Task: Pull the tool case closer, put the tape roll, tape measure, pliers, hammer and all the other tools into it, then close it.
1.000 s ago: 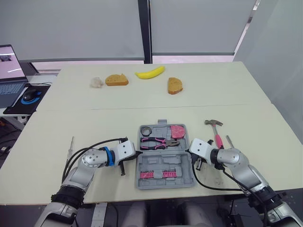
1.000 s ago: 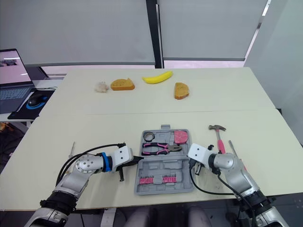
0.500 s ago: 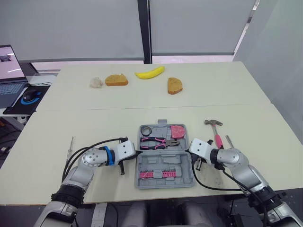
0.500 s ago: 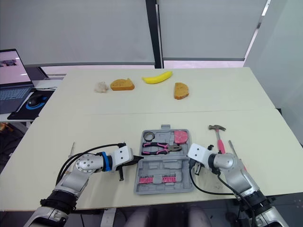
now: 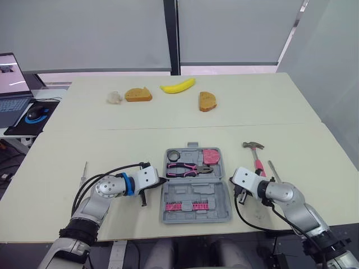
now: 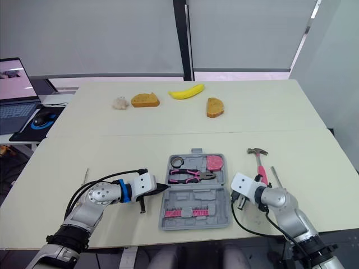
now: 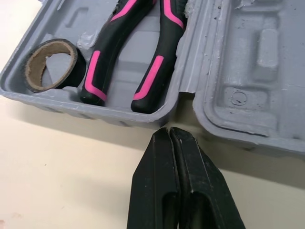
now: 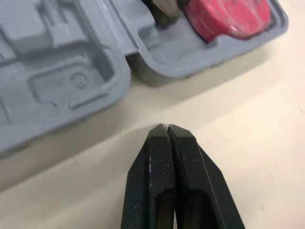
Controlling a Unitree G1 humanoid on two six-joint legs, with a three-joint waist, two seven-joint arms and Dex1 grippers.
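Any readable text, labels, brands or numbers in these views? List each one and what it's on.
No text is readable in any view.
Laptop screen: lit, content too small to read.
Tape measure: pink face, no print can be made out.
Case: moulded recesses and a round stamp, no letters or numbers.

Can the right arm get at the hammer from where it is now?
Probably yes: the hammer lies on the table close by the shut right gripper, with nothing between them.
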